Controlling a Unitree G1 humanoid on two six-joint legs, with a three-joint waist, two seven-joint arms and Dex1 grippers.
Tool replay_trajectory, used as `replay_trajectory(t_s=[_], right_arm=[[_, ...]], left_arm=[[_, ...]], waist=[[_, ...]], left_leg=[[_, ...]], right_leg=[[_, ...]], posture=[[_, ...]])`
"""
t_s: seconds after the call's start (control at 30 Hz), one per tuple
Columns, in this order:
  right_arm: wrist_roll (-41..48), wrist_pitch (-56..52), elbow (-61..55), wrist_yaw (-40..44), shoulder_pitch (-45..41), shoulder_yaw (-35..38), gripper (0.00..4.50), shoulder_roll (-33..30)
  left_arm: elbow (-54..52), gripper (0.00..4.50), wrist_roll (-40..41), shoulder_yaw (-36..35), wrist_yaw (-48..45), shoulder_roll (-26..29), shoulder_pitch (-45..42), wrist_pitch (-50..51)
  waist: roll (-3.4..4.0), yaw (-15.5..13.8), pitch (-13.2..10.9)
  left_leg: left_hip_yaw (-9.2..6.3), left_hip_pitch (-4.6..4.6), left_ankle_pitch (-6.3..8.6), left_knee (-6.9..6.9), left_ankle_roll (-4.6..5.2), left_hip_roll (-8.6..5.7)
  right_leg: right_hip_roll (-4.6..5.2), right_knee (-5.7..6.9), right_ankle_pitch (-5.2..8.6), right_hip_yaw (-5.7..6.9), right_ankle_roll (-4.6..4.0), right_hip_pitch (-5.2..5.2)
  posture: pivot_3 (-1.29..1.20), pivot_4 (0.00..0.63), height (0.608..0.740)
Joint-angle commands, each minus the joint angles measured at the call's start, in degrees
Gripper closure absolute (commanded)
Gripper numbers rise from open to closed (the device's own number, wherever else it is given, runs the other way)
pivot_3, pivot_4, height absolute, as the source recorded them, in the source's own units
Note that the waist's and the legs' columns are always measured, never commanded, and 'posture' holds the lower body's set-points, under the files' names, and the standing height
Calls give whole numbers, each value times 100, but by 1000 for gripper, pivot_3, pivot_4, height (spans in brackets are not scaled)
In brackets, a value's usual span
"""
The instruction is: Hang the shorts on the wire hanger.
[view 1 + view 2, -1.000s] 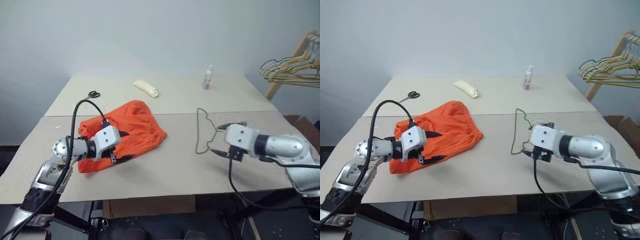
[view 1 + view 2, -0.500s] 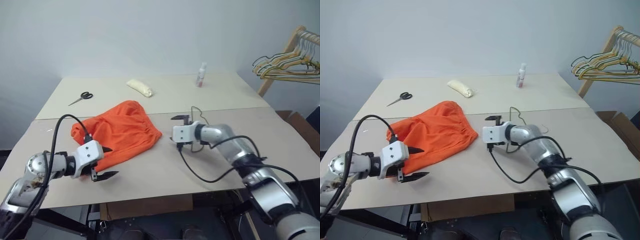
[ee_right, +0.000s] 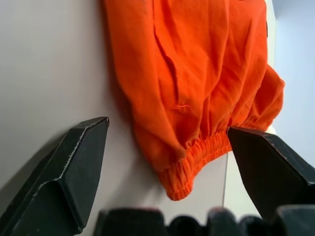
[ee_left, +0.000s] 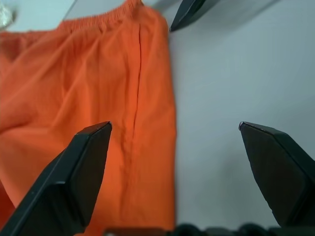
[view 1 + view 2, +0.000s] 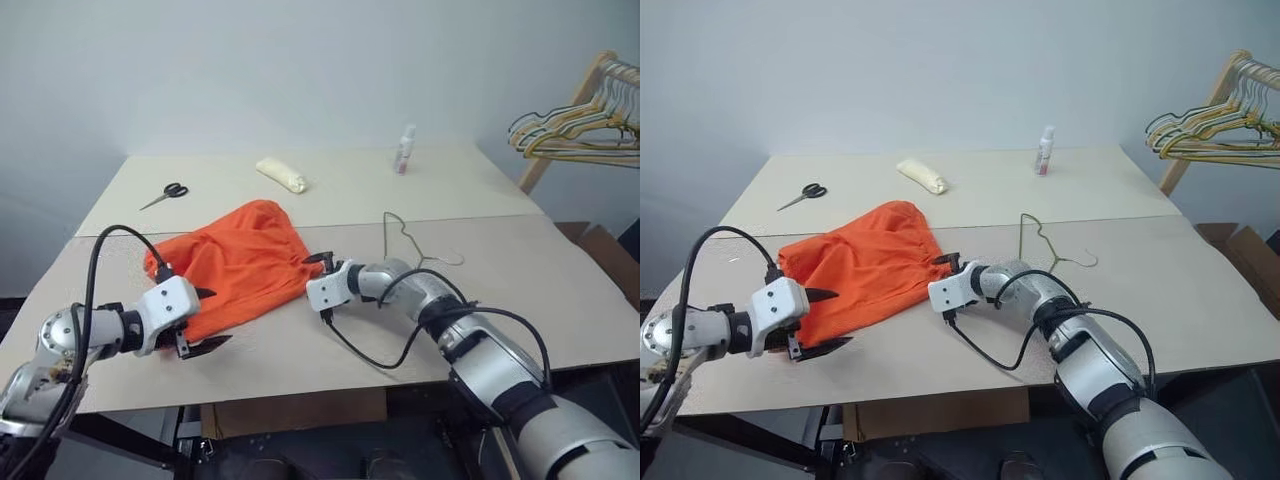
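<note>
Lying crumpled on the beige table [image 5: 520, 290], bright orange fabric shorts [image 5: 240, 265]; thin dark wire hanger [image 5: 405, 238] flat alongside; right gripper [image 5: 946, 283] at waistband corner, left gripper [image 5: 205, 318] at opposite edge, both spread, empty

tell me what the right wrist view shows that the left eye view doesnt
Right wrist view alone: the gathered elastic waistband of the bright orange fabric shorts up close, between the right gripper's open black fingers.

Left eye view alone: the thin dark wire hanger, black-handled scissors, a pale cloth roll, a small white bottle, the left gripper.

Both: the shorts lying on the beige table.
</note>
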State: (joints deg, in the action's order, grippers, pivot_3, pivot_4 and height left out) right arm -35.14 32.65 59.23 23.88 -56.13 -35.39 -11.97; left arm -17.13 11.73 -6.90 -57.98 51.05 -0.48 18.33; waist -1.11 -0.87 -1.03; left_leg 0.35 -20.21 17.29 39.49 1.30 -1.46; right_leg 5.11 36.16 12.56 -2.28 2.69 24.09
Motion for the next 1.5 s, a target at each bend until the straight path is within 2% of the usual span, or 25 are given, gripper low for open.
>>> replay_trajectory(t_s=[0.03,0.13,0.4,0.43,0.47,0.63,0.77,0.83,1.03,1.2,1.33,1.5], right_arm=[[-76,115,339,-259,-299,8,192,151],[-136,136,574,-243,-389,-27,860,224],[-227,189,746,-277,-353,-17,3741,246],[-223,179,750,-285,-348,-3,4222,252],[-223,131,747,-300,-342,12,4462,256],[-166,-215,665,-411,-308,146,4462,120],[58,-419,-62,18,3,363,4462,-351],[188,-639,-864,364,365,494,4462,-663],[346,-2416,-4224,1486,2045,1061,4462,-1542],[341,-3624,-6220,2172,3080,1290,4462,-1826],[251,-4147,-6792,2242,3330,1346,4462,-1769],[198,-4426,-6771,2071,3288,1302,4462,-1677]], left_arm=[[-124,0,100,-13,63,-27,-125,16],[-142,0,90,-46,53,-11,-51,29],[-116,0,-8,-76,54,75,136,-17],[-99,0,-18,-64,56,76,128,-29],[-85,0,-27,-44,61,75,110,-33],[14,0,-129,78,33,112,7,-81],[151,0,-260,185,-76,273,21,-149],[205,0,-307,233,-129,346,37,-172],[479,0,-564,574,-478,685,94,-369],[411,0,-3,647,-1090,678,-30,-242],[487,0,-100,831,-1438,906,-104,-264],[761,0,-248,1036,-1713,1096,-231,-334]], waist=[[0,24,0],[0,25,0],[1,22,0],[1,22,0],[1,23,0],[1,27,-1],[1,14,-1],[1,5,-1],[0,6,0],[-1,17,0],[-3,33,0],[-6,28,-1]], left_leg=[[0,2,-2,-5,-3,0],[-1,0,-12,-17,-20,1],[-6,1,-11,-24,-18,3],[-7,2,-11,-24,-17,4],[-7,2,-11,-24,-17,4],[-8,1,-11,-25,-18,4],[-10,0,-10,-25,-16,4],[-14,-2,-2,-25,-2,3],[-13,-8,11,-25,23,8],[-5,-5,13,-24,26,13],[2,-1,13,-20,27,18],[3,2,13,-17,26,17]], right_leg=[[-1,4,1,0,-1,0],[-3,7,1,0,-3,6],[-4,6,4,2,-7,8],[-5,5,5,3,-8,8],[-6,5,5,3,-9,8],[-6,6,5,4,-9,9],[-5,5,5,6,-9,8],[-3,2,5,10,-9,5],[-5,-1,6,11,-9,4],[-11,-11,7,6,-8,2],[-18,-10,8,4,-8,-2],[-19,-10,9,6,-9,-6]], posture=[[176,0,740],[184,0,740],[182,0,740],[179,0,740],[176,0,740],[164,0,740],[148,0,740],[143,0,740],[117,0,740],[80,0,740],[65,0,740],[54,0,740]])
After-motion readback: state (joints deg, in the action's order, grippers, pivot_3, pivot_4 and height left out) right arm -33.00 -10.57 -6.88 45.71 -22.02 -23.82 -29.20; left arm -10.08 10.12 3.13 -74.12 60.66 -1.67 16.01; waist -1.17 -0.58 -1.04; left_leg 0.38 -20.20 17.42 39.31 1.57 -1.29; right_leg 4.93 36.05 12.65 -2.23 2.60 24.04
